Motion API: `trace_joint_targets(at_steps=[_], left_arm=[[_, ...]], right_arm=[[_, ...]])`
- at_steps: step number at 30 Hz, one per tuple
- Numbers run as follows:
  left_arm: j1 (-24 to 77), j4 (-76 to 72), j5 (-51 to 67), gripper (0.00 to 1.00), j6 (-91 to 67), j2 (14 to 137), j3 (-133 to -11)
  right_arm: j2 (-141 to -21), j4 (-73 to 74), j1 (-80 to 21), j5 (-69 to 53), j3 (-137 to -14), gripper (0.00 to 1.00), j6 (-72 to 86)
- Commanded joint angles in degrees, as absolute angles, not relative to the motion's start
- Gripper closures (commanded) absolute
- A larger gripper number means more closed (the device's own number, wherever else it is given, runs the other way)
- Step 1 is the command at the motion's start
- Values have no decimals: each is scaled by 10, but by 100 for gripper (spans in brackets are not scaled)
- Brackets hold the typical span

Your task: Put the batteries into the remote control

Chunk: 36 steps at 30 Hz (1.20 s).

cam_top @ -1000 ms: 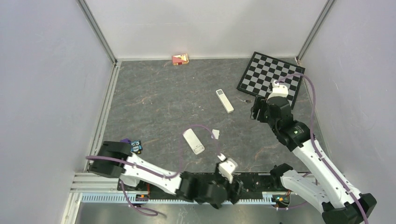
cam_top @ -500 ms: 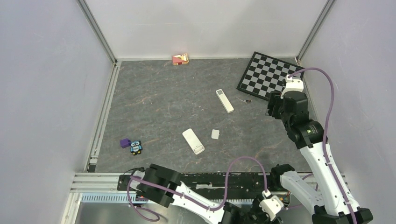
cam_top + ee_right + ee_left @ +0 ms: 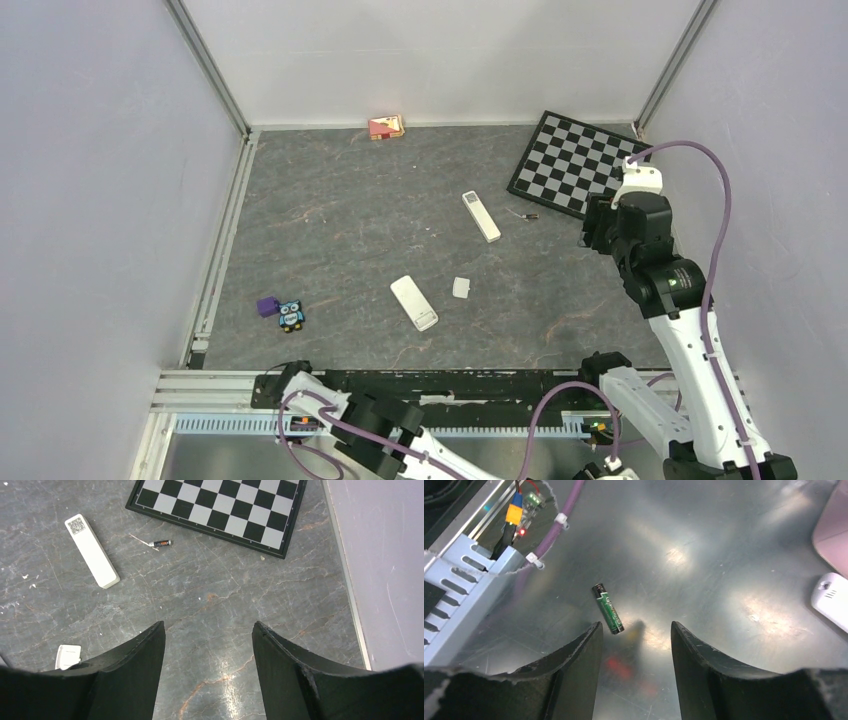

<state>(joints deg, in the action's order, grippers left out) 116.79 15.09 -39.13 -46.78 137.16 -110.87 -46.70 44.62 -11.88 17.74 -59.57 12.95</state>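
Observation:
A green battery [image 3: 608, 615] lies on a shiny metal surface in the left wrist view. My left gripper [image 3: 634, 629] hovers open over it, the battery's near end just ahead of the left fingertip, nothing between the jaws. On the table a second small battery [image 3: 524, 214] [image 3: 161, 543] lies between a slim white remote control [image 3: 481, 216] [image 3: 92, 551] and the chessboard. A wider white remote [image 3: 414, 303] lies nearer, with a small white cover piece [image 3: 461, 287] [image 3: 68, 656] beside it. My right gripper [image 3: 597, 228] [image 3: 207, 627] hangs open and empty, right of the battery.
A chessboard [image 3: 575, 163] lies at the back right. A red box [image 3: 386, 126] sits at the back wall; an owl toy [image 3: 291, 315] and purple block [image 3: 266, 305] sit front left. By the left gripper are a slotted rail [image 3: 459, 590], purple cable [image 3: 559, 522] and a white object [image 3: 831, 600].
My left arm has swung off the table's front edge down below the rail. My right gripper has drawn back to the right, away from the table battery toward the chessboard's near corner.

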Motion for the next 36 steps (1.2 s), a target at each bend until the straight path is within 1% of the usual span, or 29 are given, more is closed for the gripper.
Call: trace_joint_targets(at_steps=[1,5,14,20,24,26,30,36], left_arm=[[1158,216,-419,42,-539,1391,-1147],[1144,204,-398,46,-570,1389,-1126],[1137,269,-390,45,-600,1437,-1197],[1136,336,-377,55,-616,1479,-1269],[1134,431,-380,60,-658,1512,-1331],[1133,448,-381,60,-669,1513,-1335],[1132,479,-378,65,-695,1517,-1334],[1131,483,-357,71,-703,1527,-1339]], right_arm=[[-464,448,-116,174,-628,31,124],[-461,451,-115,175,-624,31,118],[-467,447,-112,165,-625,32,120],[-462,446,-110,163,-622,32,122],[-461,448,-109,163,-629,32,121],[-459,449,-108,163,-633,32,122],[-456,450,-108,160,-638,33,126],[-450,455,-108,158,-649,34,130]])
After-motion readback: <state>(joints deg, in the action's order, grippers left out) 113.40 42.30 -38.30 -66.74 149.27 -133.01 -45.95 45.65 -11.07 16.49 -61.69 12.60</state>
